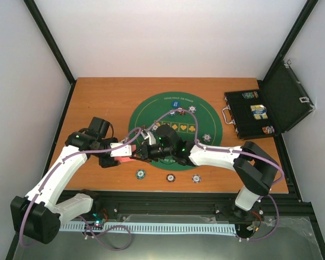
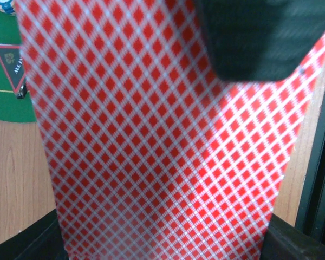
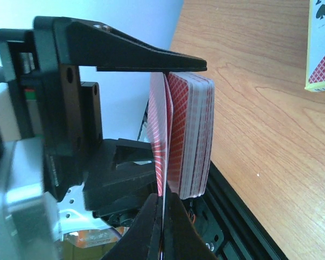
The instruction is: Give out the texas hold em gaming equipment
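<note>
Top external view: a wooden surface (image 1: 97, 97) carries a big round green felt mat (image 1: 151, 108) at its middle. An open black hinged case (image 1: 284, 97) sits at its right edge. My two white arms reach in from the near side and meet over the mat's near left rim.

My left tool (image 1: 125, 157) is closed on the edges of a deck of playing cards (image 3: 192, 135) with pink-red diamond backs, held above the wood. My right tool (image 3: 162, 222) faces it. Its two fingertips are pinched tight on the lower edge of a single card (image 3: 161, 130), which stands just apart from the rest of the deck.

Left wrist view: the patterned card back fills nearly everything, blurred.

Three striped poker chips (image 1: 141, 173) lie spaced in a row on bare wood near the front edge. A few more chips (image 1: 192, 108) sit on the mat's far and right parts. A black triangular marker (image 2: 10, 62) lies on the green felt, beside the held deck.
</note>
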